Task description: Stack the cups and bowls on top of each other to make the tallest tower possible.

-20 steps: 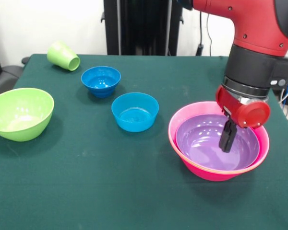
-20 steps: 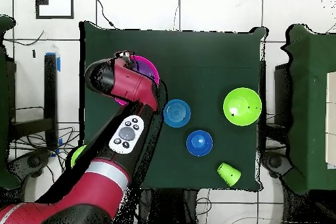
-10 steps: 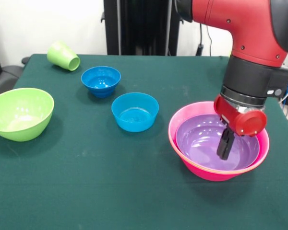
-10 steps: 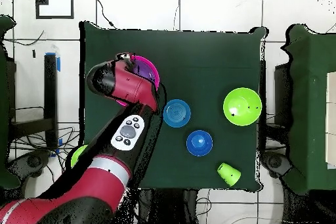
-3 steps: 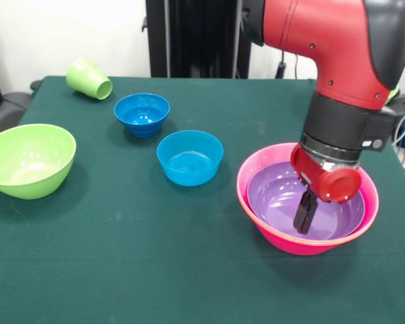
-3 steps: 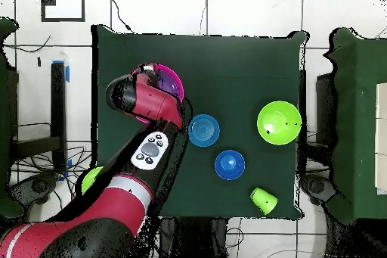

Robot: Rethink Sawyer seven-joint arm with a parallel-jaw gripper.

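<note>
Front view: gripper (image 5: 305, 214) inside tower's (image 5: 256, 202) purple bowl (image 5: 277, 192); apparently closed, empty.

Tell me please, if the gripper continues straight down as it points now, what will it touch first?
Most likely the inside of the purple bowl, which sits nested in the pink bowl. The gripper already hangs inside it; whether it touches yet is unclear.

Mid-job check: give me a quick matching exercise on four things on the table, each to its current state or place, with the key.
Things:
1. purple bowl
2. light-green cup
3. big green bowl
4. gripper

States:
A. lying on its side at the table's far corner
B. nested inside the pink bowl
C. down inside the purple bowl
D. upright and empty, alone at the table's edge

Pairs: 1-B, 2-A, 3-D, 4-C
</note>
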